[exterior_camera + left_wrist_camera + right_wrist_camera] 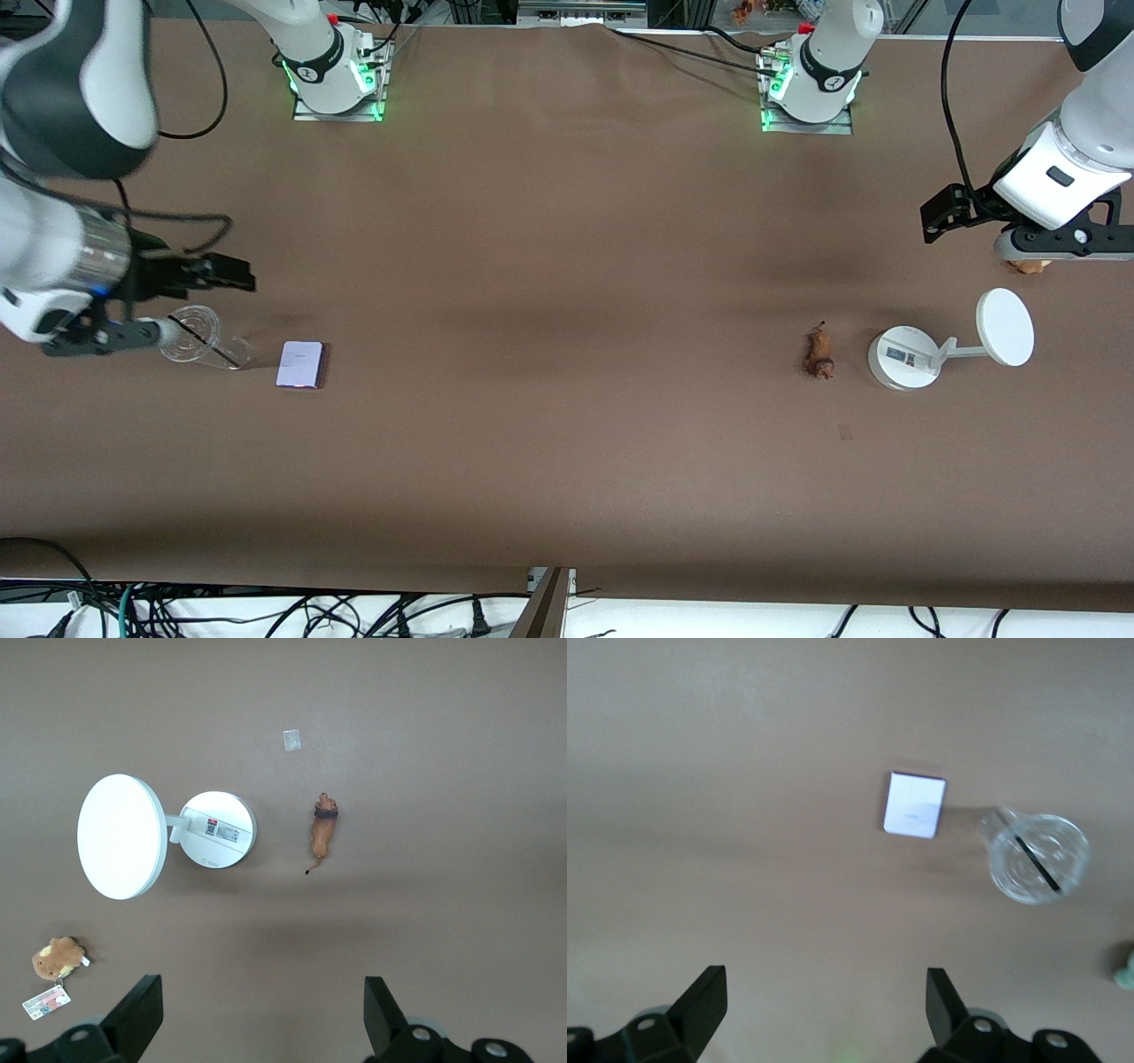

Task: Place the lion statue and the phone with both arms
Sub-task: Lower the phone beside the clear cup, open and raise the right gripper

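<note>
My left gripper [257, 1014]: jaws spread wide, holding nothing, up in the air over the table's edge at the left arm's end, above the tan plush [58, 958].
My right gripper [824, 1014]: jaws also spread wide and empty, up over the right arm's end of the table, close to the clear cup [190, 334].
Lion statue [819, 352]: lies flat on the brown table [567, 266], just beside the round base of the white stand [903, 357], on the side toward the table's middle.
Lion's axis: its long body runs nearer-to-farther from the front camera, thin tail at the farther end; my left jaws open across that axis, so I judge little wrist turn is needed.
Lion from my left gripper: toward the table's middle and nearer the front camera; the stand lies close by the path.
Phone [300, 364]: flat on the table, face up, just beside the cup, on the side toward the middle.
Nearer arm: left for the lion, right for the phone.
Containers: 1 clear cup, with a dark straw-like stick [1036, 864] slanting across it; I see nothing else in it.
Risk: I judge the stand could be knocked when I close on the lion.
</note>
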Robot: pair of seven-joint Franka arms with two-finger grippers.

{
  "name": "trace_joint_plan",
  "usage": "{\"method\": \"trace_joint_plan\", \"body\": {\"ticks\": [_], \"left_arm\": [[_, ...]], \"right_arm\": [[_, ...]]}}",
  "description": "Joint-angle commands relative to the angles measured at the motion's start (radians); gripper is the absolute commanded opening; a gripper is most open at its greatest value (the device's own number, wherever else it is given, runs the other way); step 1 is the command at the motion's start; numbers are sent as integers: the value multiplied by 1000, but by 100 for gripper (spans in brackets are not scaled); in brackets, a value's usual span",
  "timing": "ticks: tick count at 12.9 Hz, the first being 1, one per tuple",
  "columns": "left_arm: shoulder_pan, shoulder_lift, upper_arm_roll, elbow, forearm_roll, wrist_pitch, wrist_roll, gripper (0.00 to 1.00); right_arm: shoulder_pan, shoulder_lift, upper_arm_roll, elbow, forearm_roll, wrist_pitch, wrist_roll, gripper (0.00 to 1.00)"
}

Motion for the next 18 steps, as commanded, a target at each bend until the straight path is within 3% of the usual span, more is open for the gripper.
{"method": "trace_joint_plan", "body": {"ticks": [1, 5, 13, 14, 16, 18], "left_arm": [[-5, 6, 5, 23, -16, -22, -2, 100], [-5, 6, 5, 23, -16, -22, -2, 100], [-6, 6, 3, 28, -13, -45, 1, 100], [-6, 7, 3, 32, -13, -50, 4, 100], [-6, 7, 3, 32, -15, -51, 1, 100], [-6, 7, 3, 32, -15, -51, 1, 100]], "right_arm": [[-8, 25, -36, 132, -12, -124, 10, 99], [-11, 22, -74, 151, -15, -130, -2, 99], [-9, -14, -42, 128, -21, -138, 7, 99], [-50, -59, 1, 87, -26, -136, 9, 99], [-194, -138, 187, -10, -91, -124, 13, 99], [-285, -198, 317, -92, -180, -122, 13, 99]]}}
